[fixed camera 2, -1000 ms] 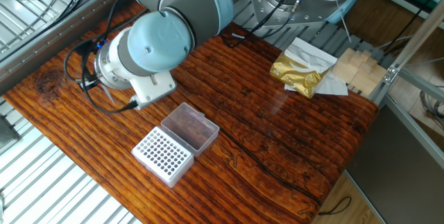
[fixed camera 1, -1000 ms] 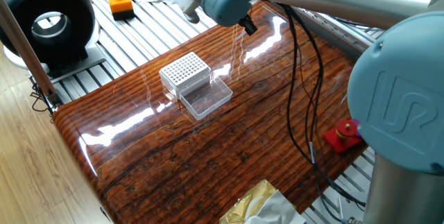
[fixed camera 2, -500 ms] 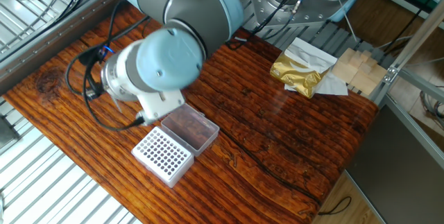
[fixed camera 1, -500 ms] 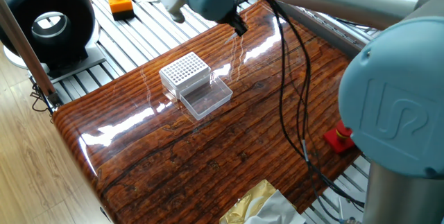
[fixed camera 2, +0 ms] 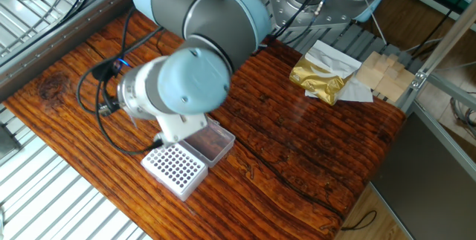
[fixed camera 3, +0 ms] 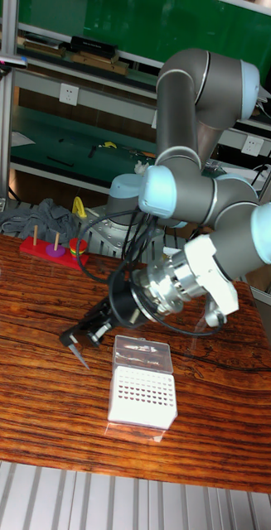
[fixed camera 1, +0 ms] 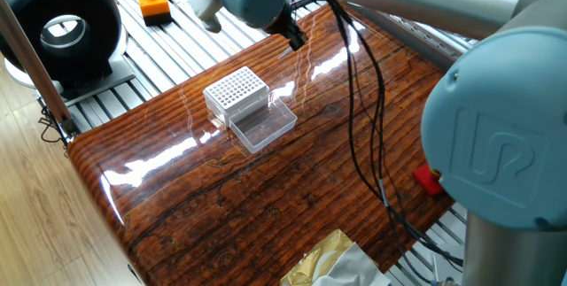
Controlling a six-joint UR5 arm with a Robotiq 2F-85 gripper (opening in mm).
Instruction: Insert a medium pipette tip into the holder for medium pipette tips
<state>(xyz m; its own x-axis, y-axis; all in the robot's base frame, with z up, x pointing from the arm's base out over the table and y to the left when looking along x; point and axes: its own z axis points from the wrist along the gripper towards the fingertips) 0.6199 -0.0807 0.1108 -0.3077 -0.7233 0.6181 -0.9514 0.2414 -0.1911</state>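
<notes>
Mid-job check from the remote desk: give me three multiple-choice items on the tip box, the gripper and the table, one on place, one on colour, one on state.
1. Where is the gripper relative to the holder?
A. Off to one side, above the table
B. Inside the lid
C. Pressed into the grid

2. What colour is the holder's top grid?
A. Blue
B. White
C. Black

3. What state is the holder's lid in?
A. Shut
B. Detached across the table
C. Open, lying beside the box

Answers: 1 A, the tall view shows the gripper beside the box over bare wood; 2 B, the holed top is white; 3 C, the clear lid lies flat against the box.
</notes>
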